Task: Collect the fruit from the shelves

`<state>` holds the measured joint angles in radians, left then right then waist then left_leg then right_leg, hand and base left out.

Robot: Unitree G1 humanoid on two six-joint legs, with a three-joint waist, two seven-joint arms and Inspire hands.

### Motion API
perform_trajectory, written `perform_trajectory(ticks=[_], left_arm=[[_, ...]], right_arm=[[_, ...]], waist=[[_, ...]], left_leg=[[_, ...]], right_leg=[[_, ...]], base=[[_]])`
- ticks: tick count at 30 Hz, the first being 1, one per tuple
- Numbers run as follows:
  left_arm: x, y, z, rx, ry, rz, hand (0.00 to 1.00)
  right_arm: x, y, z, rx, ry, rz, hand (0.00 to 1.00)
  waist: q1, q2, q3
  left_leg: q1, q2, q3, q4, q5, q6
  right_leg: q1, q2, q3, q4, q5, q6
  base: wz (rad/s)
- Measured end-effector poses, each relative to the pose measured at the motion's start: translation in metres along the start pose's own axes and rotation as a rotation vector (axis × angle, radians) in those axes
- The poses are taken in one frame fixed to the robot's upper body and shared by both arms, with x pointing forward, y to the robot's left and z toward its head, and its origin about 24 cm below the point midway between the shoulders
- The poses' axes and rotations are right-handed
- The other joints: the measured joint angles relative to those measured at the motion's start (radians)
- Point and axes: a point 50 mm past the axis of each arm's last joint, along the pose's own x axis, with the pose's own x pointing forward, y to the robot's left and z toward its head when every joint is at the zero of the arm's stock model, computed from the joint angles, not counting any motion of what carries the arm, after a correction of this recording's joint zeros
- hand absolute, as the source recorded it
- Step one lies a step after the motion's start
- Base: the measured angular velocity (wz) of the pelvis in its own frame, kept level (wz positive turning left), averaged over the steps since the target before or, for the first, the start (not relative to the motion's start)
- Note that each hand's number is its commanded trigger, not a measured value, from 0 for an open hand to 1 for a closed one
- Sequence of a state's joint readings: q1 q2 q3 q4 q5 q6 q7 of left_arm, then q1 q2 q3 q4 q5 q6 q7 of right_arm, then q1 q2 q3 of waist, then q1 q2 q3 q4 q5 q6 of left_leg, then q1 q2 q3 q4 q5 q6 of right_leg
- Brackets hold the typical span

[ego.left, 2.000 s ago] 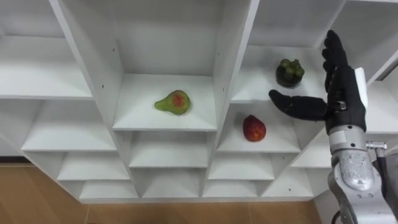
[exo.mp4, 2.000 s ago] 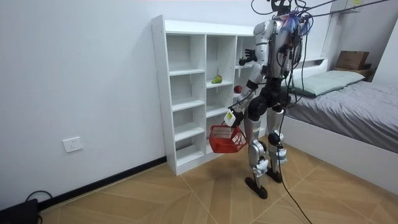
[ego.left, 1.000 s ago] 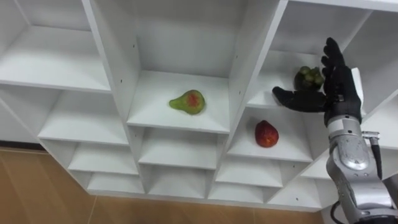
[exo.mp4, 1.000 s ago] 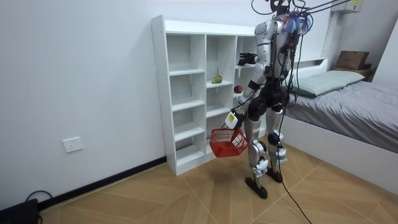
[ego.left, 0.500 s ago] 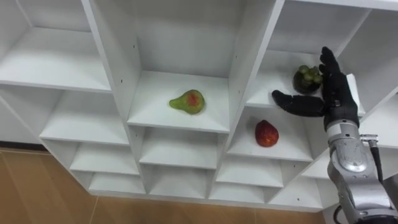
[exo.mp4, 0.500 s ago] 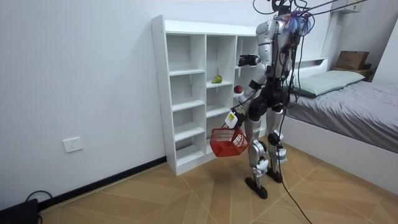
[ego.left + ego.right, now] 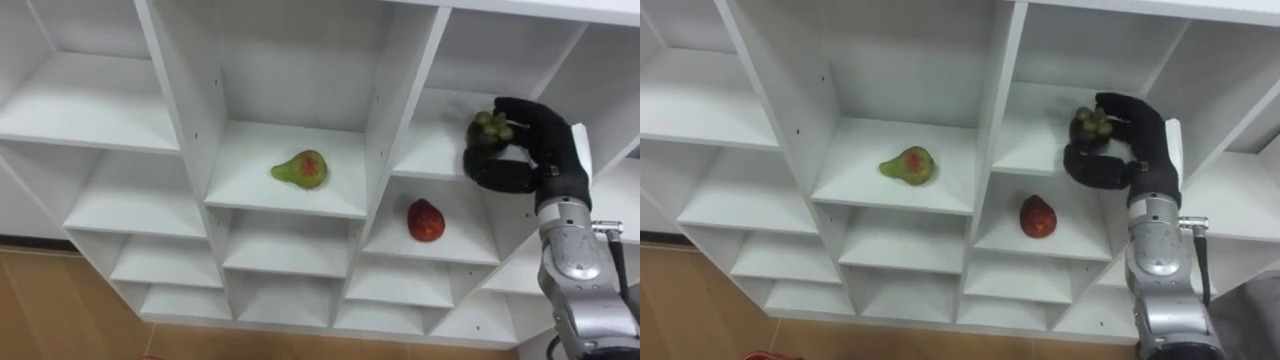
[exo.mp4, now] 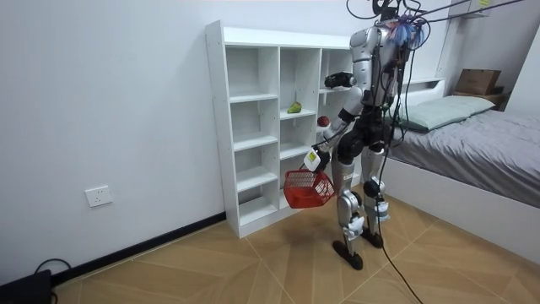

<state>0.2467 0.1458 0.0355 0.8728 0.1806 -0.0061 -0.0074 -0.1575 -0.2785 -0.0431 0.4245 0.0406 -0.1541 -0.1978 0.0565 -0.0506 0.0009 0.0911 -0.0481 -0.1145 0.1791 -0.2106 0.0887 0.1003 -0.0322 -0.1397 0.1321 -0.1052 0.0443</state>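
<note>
A dark mangosteen (image 7: 487, 128) with a green cap sits on the upper shelf of the white closet's (image 8: 253, 110) right column. My right hand (image 7: 535, 150) has its fingers and thumb curled round that fruit. One column to the left, a green pear (image 7: 302, 168) with a red blush lies on a middle shelf. A red fruit (image 7: 425, 220) rests on the shelf below the mangosteen. In the room view I stand close in front of the closet, right arm raised. My left hand (image 8: 315, 160) hangs low and holds a red basket (image 8: 308, 189) by its handle.
The closet's other compartments (image 7: 95, 100) hold nothing. A bed (image 8: 472, 127) stands close behind me at the room view's right, with a cardboard box (image 8: 477, 80) beyond it. Wooden floor (image 8: 211, 270) stretches towards the room view's left.
My right hand was open beside the mangosteen; it has since moved in and curled round the fruit. The basket swung slightly at my left side.
</note>
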Motion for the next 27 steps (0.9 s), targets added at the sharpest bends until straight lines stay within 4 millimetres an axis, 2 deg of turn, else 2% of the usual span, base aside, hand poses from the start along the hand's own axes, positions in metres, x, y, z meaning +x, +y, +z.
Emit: perform_trajectory(ticks=[4,17,23,25,27], left_arm=[[0.000,0.000,-0.002,-0.034,0.010,0.003,1.00],[0.000,0.000,-0.001,-0.059,0.008,0.009,1.00],[0.002,0.000,0.006,-0.052,-0.010,0.014,1.00],[0.003,0.000,0.007,-0.053,-0.013,0.016,1.00],[0.003,0.000,0.008,-0.053,-0.016,0.017,1.00]], right_arm=[[0.000,0.000,-0.003,0.000,0.007,0.000,1.00],[-0.002,0.006,-0.004,-0.007,0.009,0.024,1.00],[-0.002,0.008,0.002,-0.008,-0.010,0.035,1.00],[-0.005,0.010,0.006,-0.021,-0.032,0.050,1.00],[-0.008,0.013,0.010,-0.036,-0.050,0.065,1.00]], waist=[[0.000,-0.003,0.0018],[0.000,-0.006,0.0003],[0.003,-0.008,-0.0007],[0.003,-0.002,0.0024],[0.001,0.000,0.0015]], left_leg=[[0.004,0.000,-0.002,0.000,-0.001,-0.001],[0.006,0.000,0.001,-0.001,-0.001,-0.001],[0.005,0.001,0.002,-0.007,-0.001,-0.001],[0.005,0.001,0.007,-0.007,-0.001,-0.001],[0.001,0.001,0.011,-0.006,-0.001,-0.001]], right_leg=[[0.005,0.000,0.000,0.000,0.000,0.000],[0.003,0.000,-0.001,0.000,0.000,0.000],[-0.001,0.000,0.000,0.001,0.000,0.000],[-0.002,0.000,0.003,0.001,0.000,0.000],[-0.007,0.000,0.002,0.002,0.000,0.000]], base=[[0.00],[0.00],[-0.01],[-0.03],[-0.03]])
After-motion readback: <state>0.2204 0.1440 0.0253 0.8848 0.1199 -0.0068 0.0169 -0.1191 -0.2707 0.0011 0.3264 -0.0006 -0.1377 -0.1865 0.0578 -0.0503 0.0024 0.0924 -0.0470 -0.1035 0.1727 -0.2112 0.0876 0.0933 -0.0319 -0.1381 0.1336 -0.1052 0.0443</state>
